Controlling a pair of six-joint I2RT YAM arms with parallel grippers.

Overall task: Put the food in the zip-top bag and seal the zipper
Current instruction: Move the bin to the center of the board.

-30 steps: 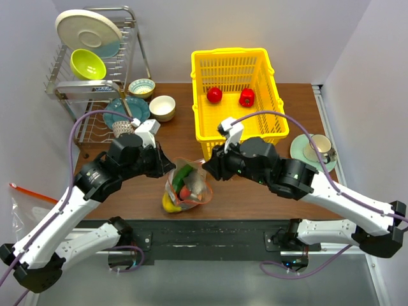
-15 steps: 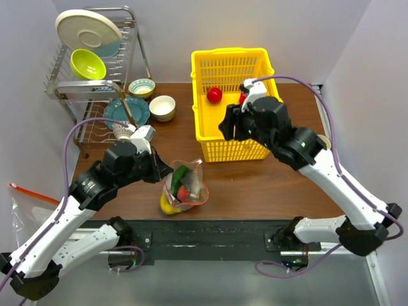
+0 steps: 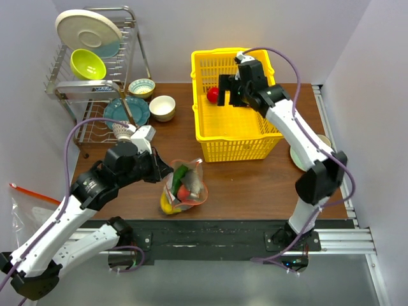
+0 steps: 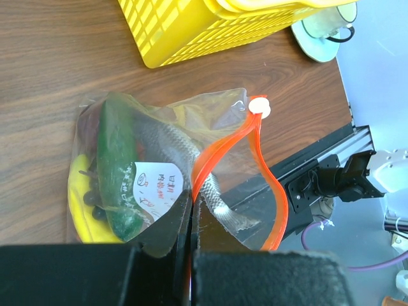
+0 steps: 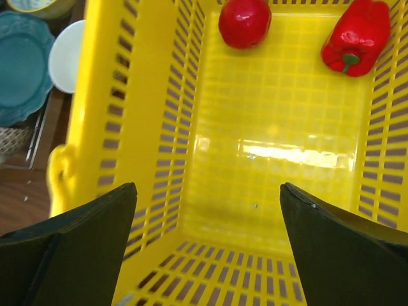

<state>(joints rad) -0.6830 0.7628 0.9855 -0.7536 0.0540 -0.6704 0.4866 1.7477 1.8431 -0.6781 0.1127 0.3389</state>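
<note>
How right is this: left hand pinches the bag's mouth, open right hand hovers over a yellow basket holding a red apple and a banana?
One error: the yellow basket holds a red apple and a red pepper, not a banana, as the right wrist view shows. The rest stands.

Dark brown wood grain with a soft, low sheen on the table (image 4: 64,57); bright yellow moulded plastic, smooth and glossy, in the lattice basket (image 5: 274,146), with hard shiny red plastic on the apple (image 5: 245,22) and pepper (image 5: 357,38) inside. Thin clear plastic film, crinkled and glinting, for the bag (image 4: 210,118), edged by a smooth red-orange plastic zipper (image 4: 223,143), over a glossy green cucumber (image 4: 118,166) and a matt white paper label (image 4: 156,185). Shiny metal wire on the dish rack (image 3: 92,88), glazed gloss on the green bowl (image 3: 88,64) there, matt black, finely grainy facing on the fingers (image 5: 76,255) of the right gripper (image 5: 207,186).
</note>
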